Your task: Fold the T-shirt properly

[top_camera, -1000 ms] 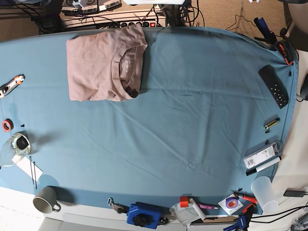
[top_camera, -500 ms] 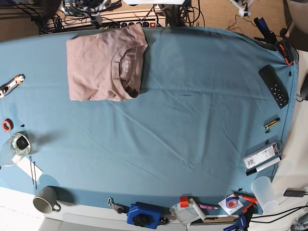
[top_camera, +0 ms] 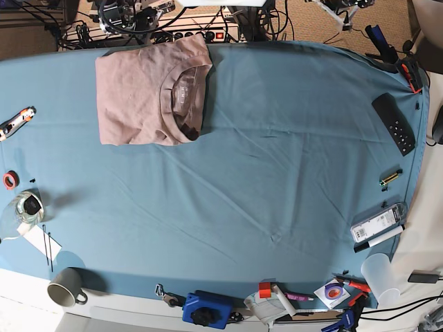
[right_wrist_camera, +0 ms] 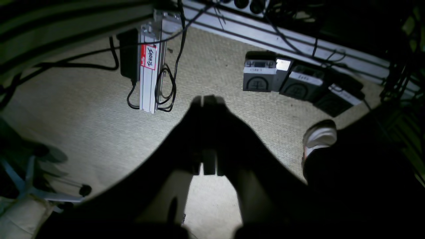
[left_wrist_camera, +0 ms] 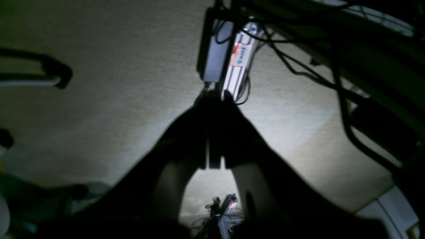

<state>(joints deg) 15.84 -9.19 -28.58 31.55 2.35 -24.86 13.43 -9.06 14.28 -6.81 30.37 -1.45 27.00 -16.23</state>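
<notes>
Just below the right gripper (top_camera: 128, 14) lies the folded T-shirt (top_camera: 149, 93); both grippers closed, empty; left gripper (top_camera: 342, 10) far off.

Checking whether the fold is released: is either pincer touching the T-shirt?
Apart. Both wrist views show each pincer, left pincer and right pincer, shut over carpet; the base view shows the T-shirt lying alone.

1. The T-shirt (top_camera: 149, 92) is a dusty pink-brown cotton piece, folded into a compact, roughly square bundle.
2. It lies flat toward 11 o'clock on the table (top_camera: 277, 173), near the far edge.
3. Its ribbed crew neck and inside label face up on the bundle's 3 o'clock side.
</notes>
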